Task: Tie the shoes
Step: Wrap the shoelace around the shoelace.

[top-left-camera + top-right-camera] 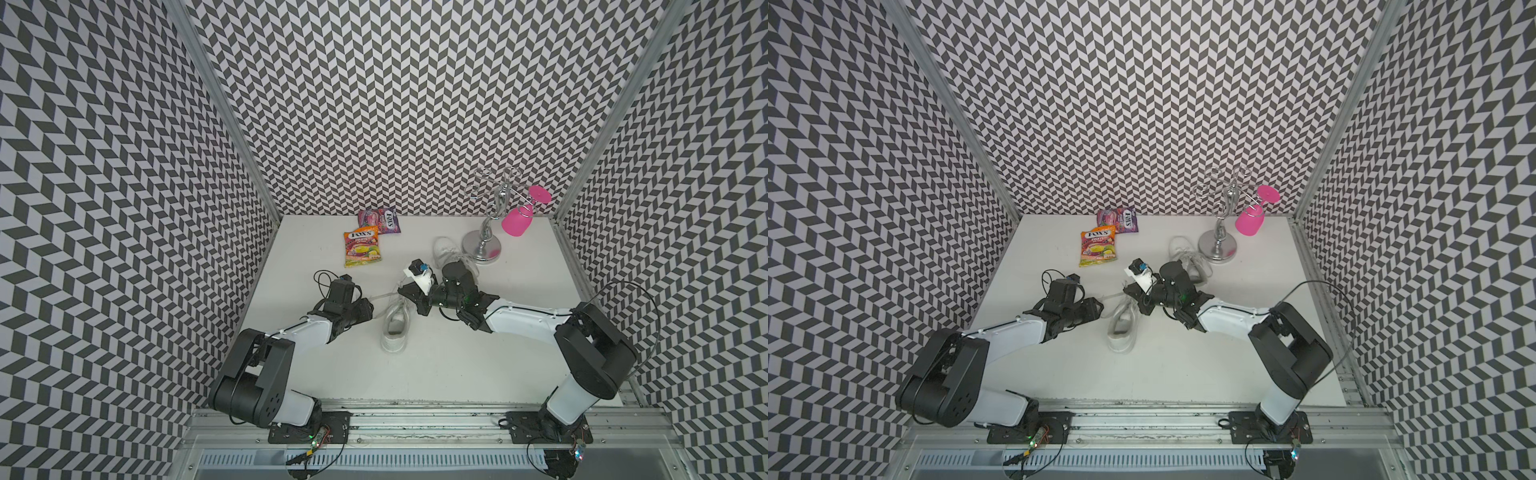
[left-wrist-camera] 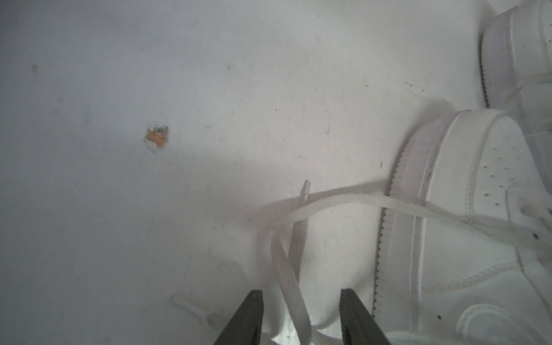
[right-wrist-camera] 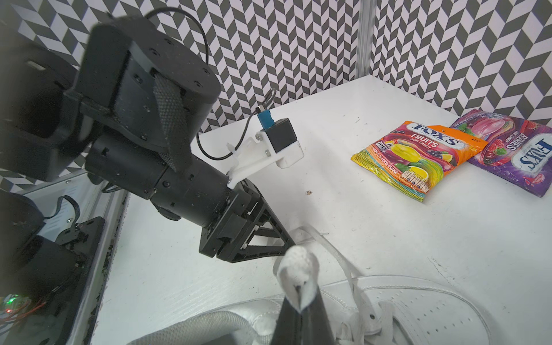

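Two white shoes lie on the white table. In both top views the near shoe (image 1: 394,329) (image 1: 1121,330) sits between my arms, and the far shoe (image 1: 445,248) (image 1: 1182,248) is partly hidden behind my right wrist. My left gripper (image 2: 301,295) stands open at the near shoe's (image 2: 466,209) side, and a flat white lace (image 2: 288,277) runs loose between its fingers (image 2: 249,316). My right gripper (image 3: 299,301) is shut on a folded loop of lace (image 3: 298,265) above the near shoe's (image 3: 418,307) lacing. The two grippers (image 1: 371,306) (image 1: 402,291) are close together.
Two candy bags (image 1: 361,248) (image 1: 379,221) lie at the back left. A chrome glass rack (image 1: 484,245) with a pink glass (image 1: 516,220) hanging from it stands at the back right, next to the far shoe. Patterned walls close in three sides.
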Available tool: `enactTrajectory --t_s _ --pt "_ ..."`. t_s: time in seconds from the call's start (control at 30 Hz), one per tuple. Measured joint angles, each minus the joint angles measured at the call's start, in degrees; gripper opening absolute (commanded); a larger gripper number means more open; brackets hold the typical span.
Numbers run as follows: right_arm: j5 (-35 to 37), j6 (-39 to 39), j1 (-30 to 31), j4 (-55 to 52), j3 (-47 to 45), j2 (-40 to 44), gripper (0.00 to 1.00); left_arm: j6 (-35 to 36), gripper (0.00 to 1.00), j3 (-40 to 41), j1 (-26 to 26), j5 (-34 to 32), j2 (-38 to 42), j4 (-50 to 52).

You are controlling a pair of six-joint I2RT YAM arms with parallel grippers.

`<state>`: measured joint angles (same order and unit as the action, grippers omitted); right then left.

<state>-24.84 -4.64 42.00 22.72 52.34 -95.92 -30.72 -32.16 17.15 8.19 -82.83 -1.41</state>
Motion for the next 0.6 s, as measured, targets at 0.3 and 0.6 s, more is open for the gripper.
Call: enactTrajectory --t_s 0.3,0.6 --pt "0.07 0.04 -0.02 0.02 0.00 0.02 0.00 0.92 0.06 -0.15 -0.02 -0.11 -1.29 0.02" --pt "1.14 0.52 -0.02 -0.04 0.00 0.02 0.00 1.60 0.03 -1.46 0.44 0.15 11.21 5.07"
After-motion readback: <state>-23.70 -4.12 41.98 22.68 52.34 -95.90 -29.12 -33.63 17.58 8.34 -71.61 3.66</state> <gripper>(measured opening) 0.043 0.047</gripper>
